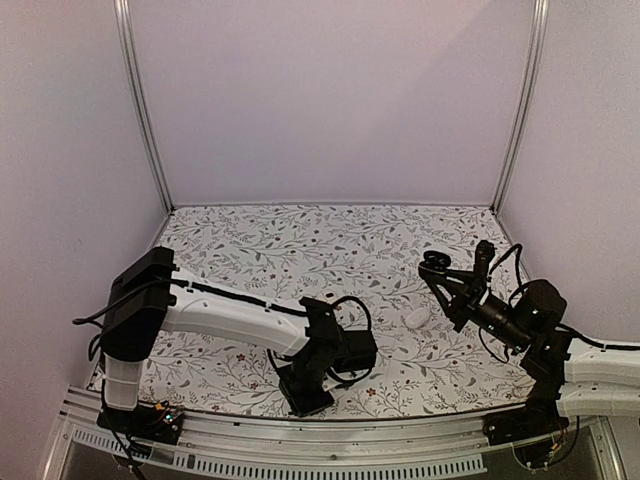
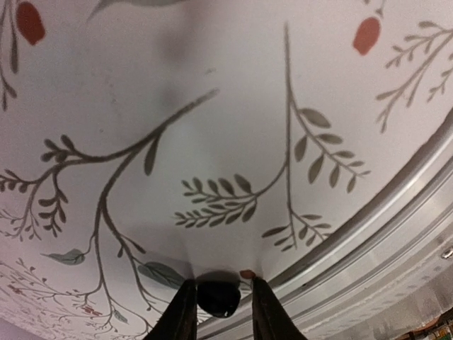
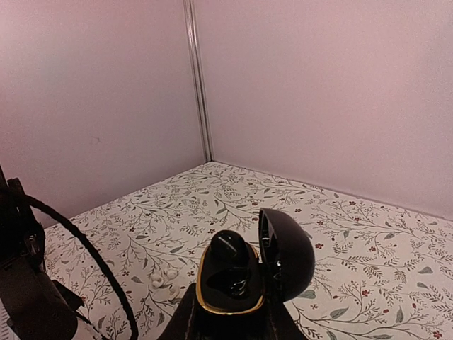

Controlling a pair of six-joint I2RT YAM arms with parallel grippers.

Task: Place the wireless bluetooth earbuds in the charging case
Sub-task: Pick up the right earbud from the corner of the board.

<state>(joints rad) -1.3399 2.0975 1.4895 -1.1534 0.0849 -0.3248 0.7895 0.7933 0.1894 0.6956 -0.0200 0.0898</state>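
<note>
Left wrist view: the left gripper (image 2: 221, 287) is closing around a black earbud (image 2: 218, 300) low over the table (image 2: 226, 106). Across, the right gripper (image 3: 231, 322) clamps the open charging case (image 3: 228, 282) (one socket apparently filled). Next: carry the earbud over and align its stem.

The white table (image 2: 212, 106) fills most of the view. It has grey leafy twigs and little red spots printed on it. At the bottom, the two dark fingers (image 2: 180, 319) of the left end effector (image 2: 221, 285) poke up into the picture. They are low over the table. A small shiny black rounded earbud (image 2: 217, 299) sits between them. It is right by the finger on the left side of the picture. I cannot tell if the other finger touches it. A shiny silver metal rail (image 2: 382, 234) runs along the table's edge at the lower right corner.
</note>
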